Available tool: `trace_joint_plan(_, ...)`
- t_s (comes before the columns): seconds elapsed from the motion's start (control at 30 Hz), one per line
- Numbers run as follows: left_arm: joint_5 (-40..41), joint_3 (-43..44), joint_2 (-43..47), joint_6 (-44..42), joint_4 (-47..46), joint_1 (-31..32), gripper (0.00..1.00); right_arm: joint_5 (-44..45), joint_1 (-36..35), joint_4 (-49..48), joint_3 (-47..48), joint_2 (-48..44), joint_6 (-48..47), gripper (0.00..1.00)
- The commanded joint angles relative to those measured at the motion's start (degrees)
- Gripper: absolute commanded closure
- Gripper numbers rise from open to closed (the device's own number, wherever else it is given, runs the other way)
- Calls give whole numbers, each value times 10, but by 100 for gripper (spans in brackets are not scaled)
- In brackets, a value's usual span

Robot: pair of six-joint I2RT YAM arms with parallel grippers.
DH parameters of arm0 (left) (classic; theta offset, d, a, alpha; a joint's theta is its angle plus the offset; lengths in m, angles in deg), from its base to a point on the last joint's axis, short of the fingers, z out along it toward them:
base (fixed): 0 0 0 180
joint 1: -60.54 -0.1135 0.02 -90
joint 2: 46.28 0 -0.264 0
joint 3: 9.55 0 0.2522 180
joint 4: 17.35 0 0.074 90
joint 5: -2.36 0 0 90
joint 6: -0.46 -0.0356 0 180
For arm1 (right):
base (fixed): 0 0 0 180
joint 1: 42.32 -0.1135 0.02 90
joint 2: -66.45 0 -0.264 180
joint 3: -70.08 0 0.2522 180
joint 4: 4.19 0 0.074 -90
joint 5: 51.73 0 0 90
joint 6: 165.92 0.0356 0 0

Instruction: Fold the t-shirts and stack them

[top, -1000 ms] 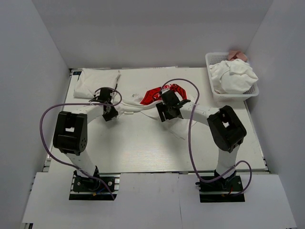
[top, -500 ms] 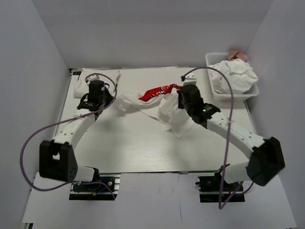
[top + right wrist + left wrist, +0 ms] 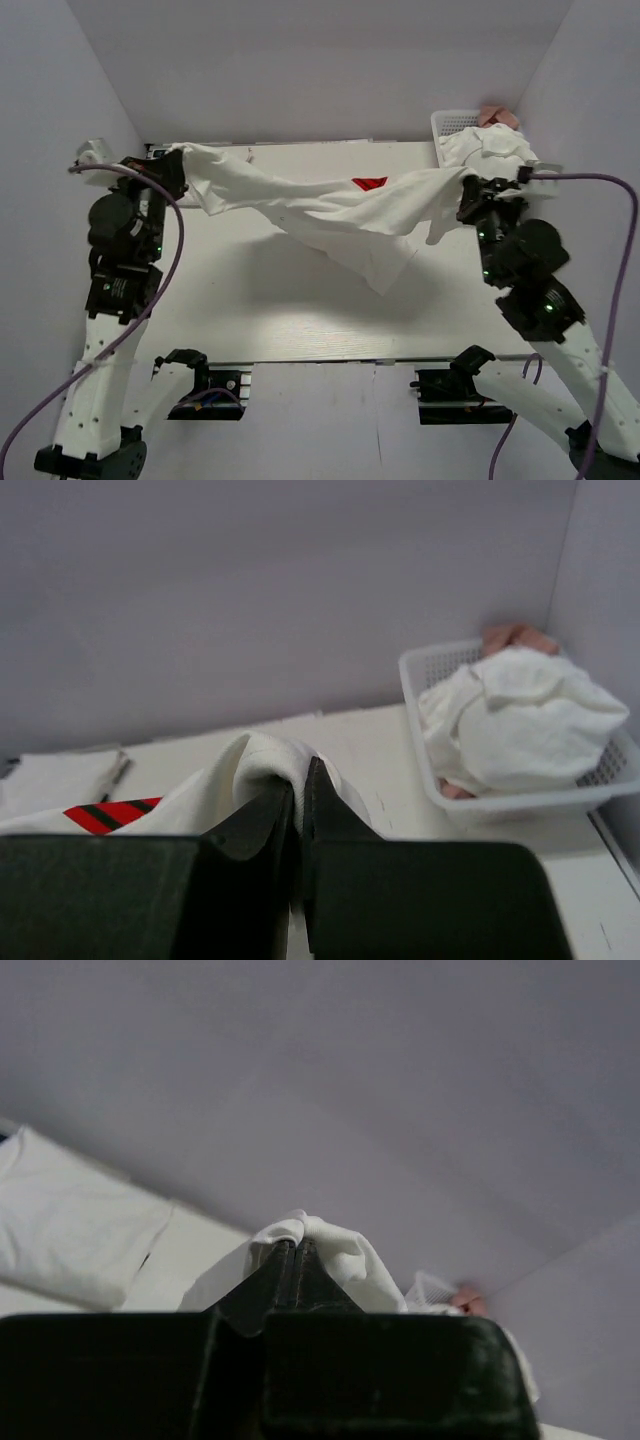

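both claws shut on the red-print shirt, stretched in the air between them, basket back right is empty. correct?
One thing is off. The basket is not empty: the right wrist view shows crumpled white shirts piled in it. The rest holds: left claw and right claw are shut on the red-print shirt, stretched in the air between them.
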Motion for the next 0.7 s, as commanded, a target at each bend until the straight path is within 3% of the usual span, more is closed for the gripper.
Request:
trace_joint_plan(0.0, 0, 72, 36, -24, 1, -1, 100, -77, 0, -22, 89, -45, -39, 100)
trace_joint_plan(0.1, -15, 145, 41, -38, 24, -1, 100, -182, -1, 39, 168, -60, -42, 100)
trace_joint_plan(0.33, -38, 278, 46, -63, 34, -7, 100, -219, 0, 90, 251, -76, -32, 100)
trace_joint_plan(0.5, -6, 314, 2, -71, 47, -7, 100, -107, -1, 96, 229, -44, -25, 100)
trace_joint_plan(0.67, 80, 293, -111, -61, 67, -2, 100, 70, 1, 67, 135, 31, 23, 100)
